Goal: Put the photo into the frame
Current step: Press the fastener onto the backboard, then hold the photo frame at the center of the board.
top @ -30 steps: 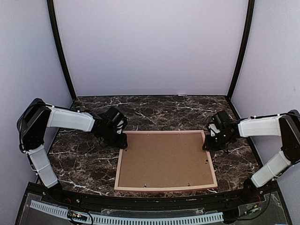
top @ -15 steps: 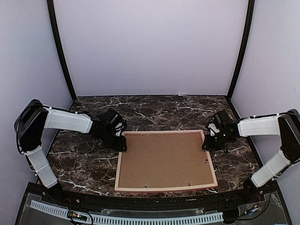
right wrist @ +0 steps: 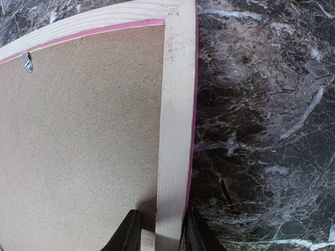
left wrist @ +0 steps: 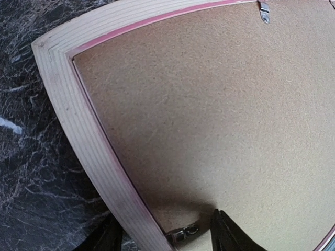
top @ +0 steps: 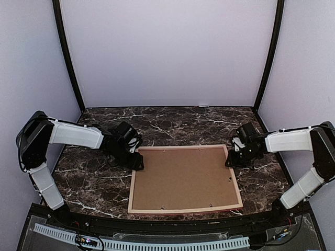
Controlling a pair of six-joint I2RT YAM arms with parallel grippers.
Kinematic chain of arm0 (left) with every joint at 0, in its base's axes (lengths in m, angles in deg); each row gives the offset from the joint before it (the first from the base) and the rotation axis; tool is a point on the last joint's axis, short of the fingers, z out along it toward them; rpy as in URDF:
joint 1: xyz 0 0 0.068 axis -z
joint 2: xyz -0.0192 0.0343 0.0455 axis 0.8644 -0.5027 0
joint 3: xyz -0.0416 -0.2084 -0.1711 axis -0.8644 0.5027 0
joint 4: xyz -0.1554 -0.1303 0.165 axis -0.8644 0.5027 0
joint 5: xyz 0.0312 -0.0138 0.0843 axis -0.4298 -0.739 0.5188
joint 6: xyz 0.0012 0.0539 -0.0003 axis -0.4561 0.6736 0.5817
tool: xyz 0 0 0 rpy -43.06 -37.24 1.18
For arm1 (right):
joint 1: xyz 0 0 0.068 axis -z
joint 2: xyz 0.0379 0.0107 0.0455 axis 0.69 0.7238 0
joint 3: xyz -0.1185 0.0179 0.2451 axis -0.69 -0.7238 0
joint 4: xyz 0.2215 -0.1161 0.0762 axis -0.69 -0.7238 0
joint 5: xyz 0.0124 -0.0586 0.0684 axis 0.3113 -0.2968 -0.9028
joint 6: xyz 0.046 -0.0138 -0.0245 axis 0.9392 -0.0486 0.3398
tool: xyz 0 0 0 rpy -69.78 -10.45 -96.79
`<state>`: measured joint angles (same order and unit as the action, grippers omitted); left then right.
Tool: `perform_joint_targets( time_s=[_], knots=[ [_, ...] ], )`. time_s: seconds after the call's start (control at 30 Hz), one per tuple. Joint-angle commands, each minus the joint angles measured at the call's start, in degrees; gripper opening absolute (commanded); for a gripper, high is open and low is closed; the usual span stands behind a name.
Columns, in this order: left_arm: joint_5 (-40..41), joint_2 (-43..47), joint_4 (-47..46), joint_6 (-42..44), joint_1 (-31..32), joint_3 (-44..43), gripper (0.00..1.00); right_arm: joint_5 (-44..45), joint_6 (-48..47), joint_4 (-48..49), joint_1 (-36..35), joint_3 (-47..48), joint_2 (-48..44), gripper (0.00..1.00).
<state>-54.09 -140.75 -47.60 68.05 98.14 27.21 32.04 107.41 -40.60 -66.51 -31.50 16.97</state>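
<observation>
Standing by the table here. The thin pink wooden frame (right wrist: 175, 104) is lying face down on the dark marble-pattern table (top: 94, 188), a bit toward 5 o'clock from the middle. A brown hardboard backing panel (top: 183, 178) sits inside it.

No sign of the photo anywhere. If it's in there, it's under the panel, and I can't tell.

The right gripper (top: 230, 161) is at the frame's 2 o'clock corner, fingers pinching the side rail from both sides. My guess is it's just there to stop the frame sliding.

The left gripper (top: 138, 163) is at the 10 o'clock corner with its jaws spread, one finger outside the rail and the other on the panel. There's a small metal clip (left wrist: 183, 232) sitting in the gap between them, and nothing's gripped. I reckon it's working that clip, either locking the panel down or freeing it.
</observation>
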Motion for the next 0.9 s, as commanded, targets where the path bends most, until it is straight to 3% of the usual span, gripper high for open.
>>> perform_joint_targets(
  time_s=[0.0,0.2,0.5,0.87],
  knots=[
    [-2.09,2.92,2.15,0.17,0.52,1.65,0.61,-0.30,0.02,-0.21,-0.06,-0.69,1.82,0.31],
    [-2.68,6.64,2.23,-2.12,0.51,5.50,0.58,0.12,0.02,-0.30,-0.01,-0.78,1.52,0.32],
    [-2.44,8.75,1.44,-4.95,0.52,8.05,0.42,0.13,0.11,0.15,0.02,-0.95,1.74,0.32],
    [-2.99,8.36,-1.75,-10.75,0.48,10.29,0.29,0.97,0.37,-0.02,0.02,-0.78,1.31,0.43]
  ],
)
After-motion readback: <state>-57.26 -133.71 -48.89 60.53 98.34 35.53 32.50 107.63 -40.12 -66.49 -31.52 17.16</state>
